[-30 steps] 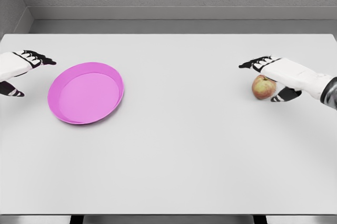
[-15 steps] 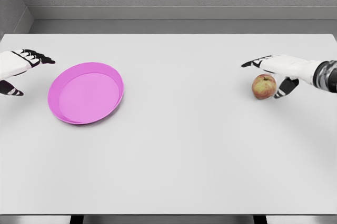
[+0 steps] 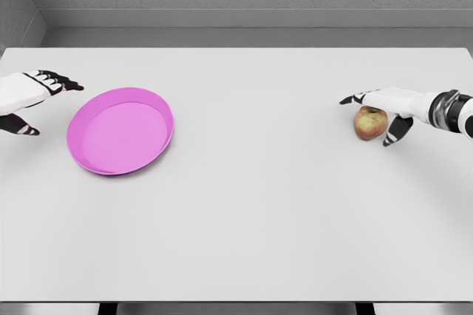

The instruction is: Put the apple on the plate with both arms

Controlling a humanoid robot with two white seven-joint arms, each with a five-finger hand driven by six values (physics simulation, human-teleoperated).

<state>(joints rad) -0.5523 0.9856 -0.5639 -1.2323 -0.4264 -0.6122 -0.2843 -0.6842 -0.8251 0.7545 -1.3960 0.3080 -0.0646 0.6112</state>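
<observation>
A red-and-yellow apple (image 3: 367, 124) rests on the white table (image 3: 251, 204) at the right. My right hand (image 3: 373, 115) reaches in from the right edge and arches over the apple's top and right side, fingers spread and not closed around it. A shallow pink plate (image 3: 120, 130) lies on the left part of the table. Just left of the plate, at the picture's edge, my left hand (image 3: 33, 102) hovers with fingers spread, holding nothing.
The table's far edge meets a grey wall; its near edge runs along the bottom of the view. A wide stretch of bare tabletop separates plate and apple.
My right hand has dropped lower and turned over the apple, wrist moving in from the right edge. The apple, plate and left hand have barely moved.
</observation>
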